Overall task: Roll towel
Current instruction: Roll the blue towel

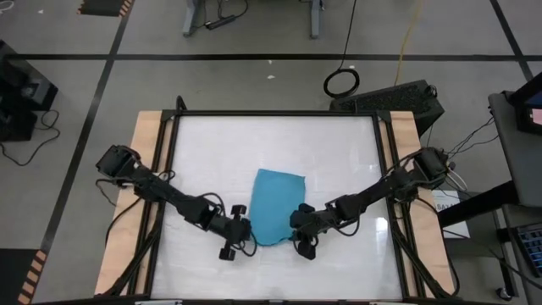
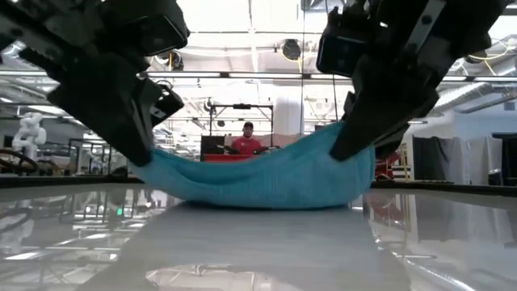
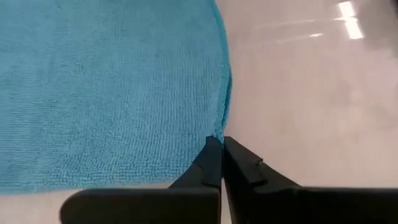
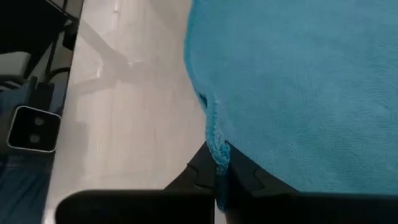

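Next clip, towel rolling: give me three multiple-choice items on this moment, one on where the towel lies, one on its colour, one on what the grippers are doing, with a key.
1. Where on the table does the towel lie?
A. In a far corner
B. Toward the near edge, between the two grippers
C. Hanging off the left side

2. What colour is the towel?
A. White
B. Red
C. Turquoise blue

3. How do the grippers stand?
A. Both shut on the towel's near corners
B. Both open above the towel
C. Only the right one touches the towel

Key:
1 B: the high view shows it between the left gripper and the right gripper.
2 C: every view shows the same turquoise-blue cloth.
3 A: each wrist view shows closed fingers pinching the towel's edge, and the low view shows both ends lifted with the middle sagging onto the table.
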You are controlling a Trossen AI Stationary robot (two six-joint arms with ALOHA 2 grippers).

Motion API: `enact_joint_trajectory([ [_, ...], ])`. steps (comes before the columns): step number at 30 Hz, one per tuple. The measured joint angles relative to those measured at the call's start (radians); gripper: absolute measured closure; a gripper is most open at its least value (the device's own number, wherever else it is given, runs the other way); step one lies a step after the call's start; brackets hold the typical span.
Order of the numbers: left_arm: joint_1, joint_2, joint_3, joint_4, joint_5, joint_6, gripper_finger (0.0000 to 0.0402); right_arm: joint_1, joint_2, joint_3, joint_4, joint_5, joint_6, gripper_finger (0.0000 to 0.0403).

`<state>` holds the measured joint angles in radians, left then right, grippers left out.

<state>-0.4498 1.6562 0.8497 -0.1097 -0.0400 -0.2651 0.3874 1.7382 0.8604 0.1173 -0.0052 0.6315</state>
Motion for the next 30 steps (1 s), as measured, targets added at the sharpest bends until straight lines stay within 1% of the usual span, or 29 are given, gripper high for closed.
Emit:
enact_joint_trajectory([
  [3, 0.036, 0.002, 0.0, 0.013, 0.049, -0.018, 0.0399, 0.009, -0.011, 0.0, -0.037, 0.005, 0.046, 0.0402],
  [11, 0.103, 0.003, 0.001, -0.01, 0.097, -0.075, 0.04, 0.044, -0.011, 0.0, -0.136, 0.036, 0.166, 0.0402],
  [15, 0.12, 0.003, 0.001, -0.019, 0.101, -0.095, 0.04, 0.046, -0.011, 0.0, -0.153, 0.043, 0.195, 0.0402],
  [18, 0.132, 0.003, 0.001, -0.033, 0.094, -0.096, 0.04, 0.046, -0.011, 0.0, -0.17, 0.073, 0.198, 0.0402],
  [26, 0.142, 0.067, 0.003, -0.023, 0.08, -0.095, 0.04, 0.044, -0.011, 0.0, -0.205, 0.111, 0.213, 0.0402],
  [30, 0.142, 0.082, 0.003, -0.019, 0.06, -0.092, 0.0393, 0.044, -0.011, 0.0, -0.207, 0.111, 0.217, 0.0402],
])
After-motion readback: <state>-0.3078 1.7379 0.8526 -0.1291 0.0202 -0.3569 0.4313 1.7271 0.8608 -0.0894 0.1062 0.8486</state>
